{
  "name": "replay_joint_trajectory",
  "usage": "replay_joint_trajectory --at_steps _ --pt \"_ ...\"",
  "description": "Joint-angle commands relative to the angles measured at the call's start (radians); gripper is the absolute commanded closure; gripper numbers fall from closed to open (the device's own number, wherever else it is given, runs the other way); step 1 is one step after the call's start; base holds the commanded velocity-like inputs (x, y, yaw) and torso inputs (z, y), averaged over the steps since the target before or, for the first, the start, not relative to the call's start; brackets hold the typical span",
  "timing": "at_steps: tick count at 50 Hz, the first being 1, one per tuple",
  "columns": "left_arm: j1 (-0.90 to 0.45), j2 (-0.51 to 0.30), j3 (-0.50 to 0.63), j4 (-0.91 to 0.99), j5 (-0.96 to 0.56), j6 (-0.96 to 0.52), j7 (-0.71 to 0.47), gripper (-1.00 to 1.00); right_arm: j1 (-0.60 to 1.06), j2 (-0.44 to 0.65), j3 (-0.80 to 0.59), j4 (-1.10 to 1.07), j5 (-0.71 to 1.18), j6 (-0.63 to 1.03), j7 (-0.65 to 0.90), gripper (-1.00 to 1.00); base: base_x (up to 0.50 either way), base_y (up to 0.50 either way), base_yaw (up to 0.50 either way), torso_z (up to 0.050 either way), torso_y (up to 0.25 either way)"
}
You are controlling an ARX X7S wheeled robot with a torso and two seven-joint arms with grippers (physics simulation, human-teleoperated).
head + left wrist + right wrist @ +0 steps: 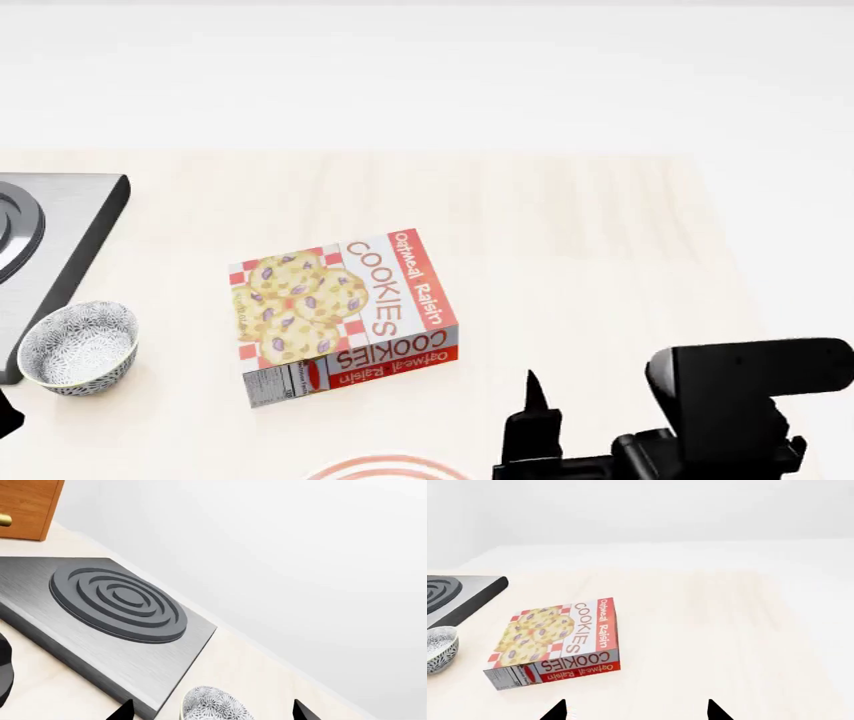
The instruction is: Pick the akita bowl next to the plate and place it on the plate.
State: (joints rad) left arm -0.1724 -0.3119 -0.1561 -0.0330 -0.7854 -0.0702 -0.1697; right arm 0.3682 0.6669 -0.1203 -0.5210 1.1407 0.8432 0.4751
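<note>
head view: the bowl (79, 347) sits on the counter (561, 260) beside the stove (60, 240), left of the cookie box (340, 315). only the plate's (387, 468) rim shows. both grippers, left (212, 711) and right (635, 711), are spread wide, holding nothing.

A pale wood counter (561, 250) runs to a plain white wall (300, 555); a wooden cabinet (27, 507) with a brass knob (4, 520) stands beyond.
</note>
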Motion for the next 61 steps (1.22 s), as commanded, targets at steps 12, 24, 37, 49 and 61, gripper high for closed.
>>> replay_joint_trajectory --at_steps 12,24,37,49,61 --pt "-0.003 -0.001 0.006 -0.010 0.002 0.010 0.003 -1.00 -0.228 -0.058 0.033 0.049 -0.338 -0.321 -0.051 -1.00 0.00 0.00 0.00 0.000 0.000" --pt "-0.001 -0.005 0.009 0.004 -0.004 0.002 -0.007 -1.00 -0.313 -0.091 0.037 0.079 -0.485 -0.467 -0.037 -1.00 0.00 0.00 0.00 0.000 0.000" --pt "0.002 -0.009 0.013 0.011 -0.006 0.001 -0.009 -1.00 -0.352 -0.102 0.024 0.087 -0.645 -0.602 -0.024 -1.00 0.00 0.00 0.00 0.000 0.000" --pt "-0.004 -0.007 0.016 -0.009 -0.002 0.013 0.000 -1.00 -0.387 -0.081 0.066 0.027 -0.678 -0.623 0.023 -1.00 0.00 0.00 0.00 0.000 0.000" --pt "-0.001 -0.010 0.018 -0.004 -0.004 0.013 -0.002 -1.00 -0.406 -0.061 0.089 -0.017 -0.674 -0.593 0.055 -1.00 0.00 0.00 0.00 0.000 0.000"
